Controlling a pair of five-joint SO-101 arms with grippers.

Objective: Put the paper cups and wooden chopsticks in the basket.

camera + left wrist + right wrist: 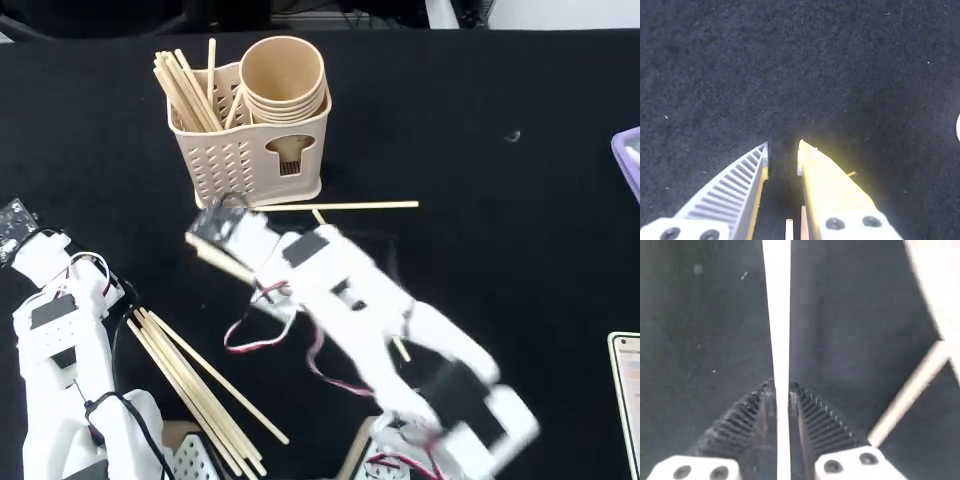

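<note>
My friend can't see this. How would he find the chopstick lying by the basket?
Find the beige basket holding paper cups. On the black table by its base lies one chopstick. It runs sideways past the basket, while the nearer bundle slants.

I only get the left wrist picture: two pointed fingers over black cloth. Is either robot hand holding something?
Observer: Yes. The right gripper is shut on one chopstick.
Operator: Where is the basket it goes in?
Observer: The basket stands towards the far side of the table, with stacked paper cups inside.
Operator: Are any sticks left out?
Observer: A bundle of chopsticks lies on the cloth near the left arm's base.
</note>
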